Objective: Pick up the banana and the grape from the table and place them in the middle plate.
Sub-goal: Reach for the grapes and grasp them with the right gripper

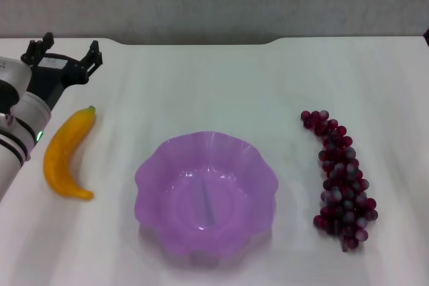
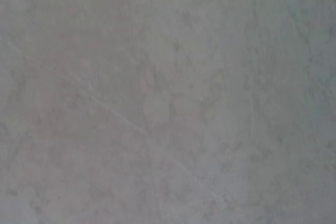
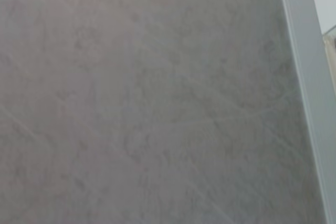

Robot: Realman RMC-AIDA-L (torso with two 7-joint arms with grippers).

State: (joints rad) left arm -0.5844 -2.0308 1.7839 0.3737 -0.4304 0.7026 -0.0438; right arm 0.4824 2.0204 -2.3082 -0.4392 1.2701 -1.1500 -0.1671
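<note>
In the head view the yellow-orange banana lies on the white table at the left, its stem tip pointing away from me. The purple scalloped plate sits empty in the middle front. The bunch of dark red grapes lies to the right of the plate. My left gripper is open and empty at the far left, just beyond the banana's stem tip and apart from it. My right gripper is out of view. Both wrist views show mainly the grey wall.
The table's far edge with its notch runs along the back, against a grey wall. The right wrist view shows the wall's edge strip along one side.
</note>
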